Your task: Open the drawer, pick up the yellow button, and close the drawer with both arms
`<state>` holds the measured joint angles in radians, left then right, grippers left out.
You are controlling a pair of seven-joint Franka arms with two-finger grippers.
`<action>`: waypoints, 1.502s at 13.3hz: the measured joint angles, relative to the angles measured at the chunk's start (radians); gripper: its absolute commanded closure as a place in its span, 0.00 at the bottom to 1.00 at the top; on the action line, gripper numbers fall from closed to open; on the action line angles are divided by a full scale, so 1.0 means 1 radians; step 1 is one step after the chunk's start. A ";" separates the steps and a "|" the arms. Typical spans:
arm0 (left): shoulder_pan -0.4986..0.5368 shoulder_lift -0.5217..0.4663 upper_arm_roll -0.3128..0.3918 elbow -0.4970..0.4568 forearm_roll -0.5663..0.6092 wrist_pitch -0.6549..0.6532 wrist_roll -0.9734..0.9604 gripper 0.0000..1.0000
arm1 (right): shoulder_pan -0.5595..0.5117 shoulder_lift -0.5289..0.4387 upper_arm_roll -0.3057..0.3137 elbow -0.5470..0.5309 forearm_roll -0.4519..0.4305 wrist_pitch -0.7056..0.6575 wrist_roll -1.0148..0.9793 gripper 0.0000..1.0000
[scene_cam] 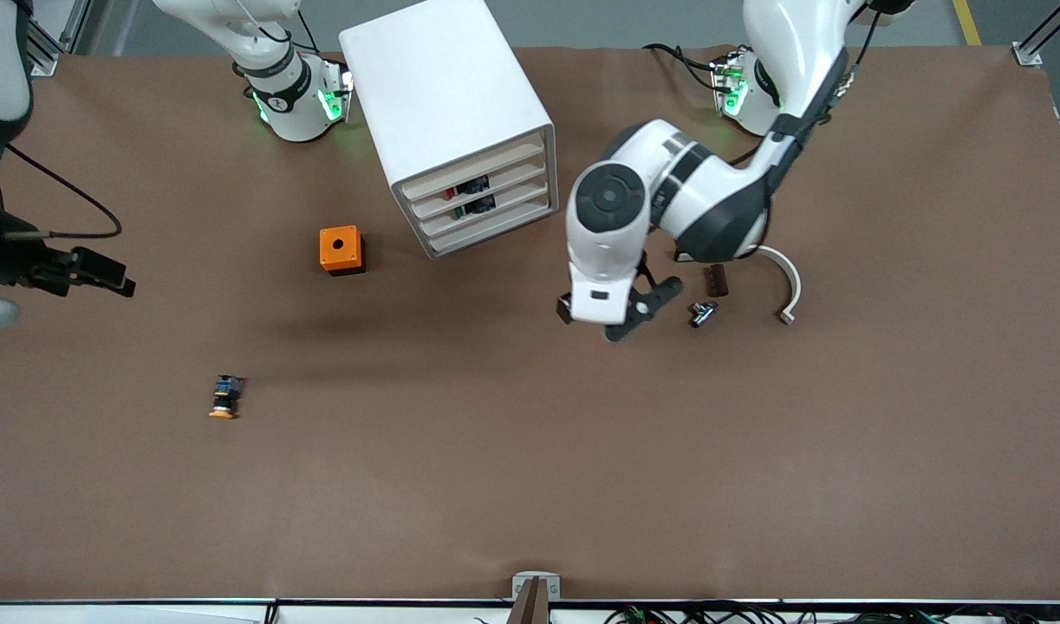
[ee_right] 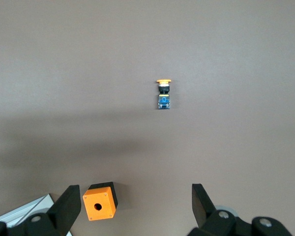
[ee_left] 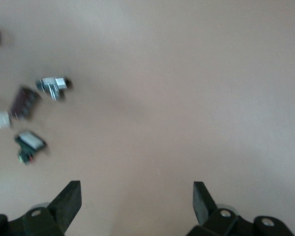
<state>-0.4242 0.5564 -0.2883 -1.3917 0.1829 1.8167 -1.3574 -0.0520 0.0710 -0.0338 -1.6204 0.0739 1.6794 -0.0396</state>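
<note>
The button (scene_cam: 224, 398) is lying out on the surface (scene_cam: 495, 477), the drawer (scene_cam: 473, 176) looking closed; both the left pincer (scene_cam: 627, 314) and right pincer (ee_right: 132, 206) are hanging released, empty.

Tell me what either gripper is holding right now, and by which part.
Nothing is held. The left gripper is open over bare table near the cabinet; the right gripper is open too, and the button lies loose on the table.

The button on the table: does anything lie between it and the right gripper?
Nothing visible does. The button lies alone on bare table; the orange cube sits farther from the front camera, off the line from the open right gripper.
</note>
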 measured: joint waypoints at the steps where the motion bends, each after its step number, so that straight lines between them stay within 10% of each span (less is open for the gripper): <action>1: 0.020 0.000 0.001 -0.002 0.025 0.000 0.026 0.00 | 0.000 -0.018 0.000 -0.002 0.000 -0.003 0.003 0.00; 20: 0.504 -0.275 -0.004 0.007 0.021 -0.153 0.856 0.00 | 0.018 -0.098 0.001 -0.050 -0.038 -0.014 0.128 0.00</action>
<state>0.0797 0.2813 -0.2919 -1.3845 0.2034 1.6639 -0.5016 -0.0340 -0.0270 -0.0327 -1.6701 0.0363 1.6655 0.0880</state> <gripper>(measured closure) 0.000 0.000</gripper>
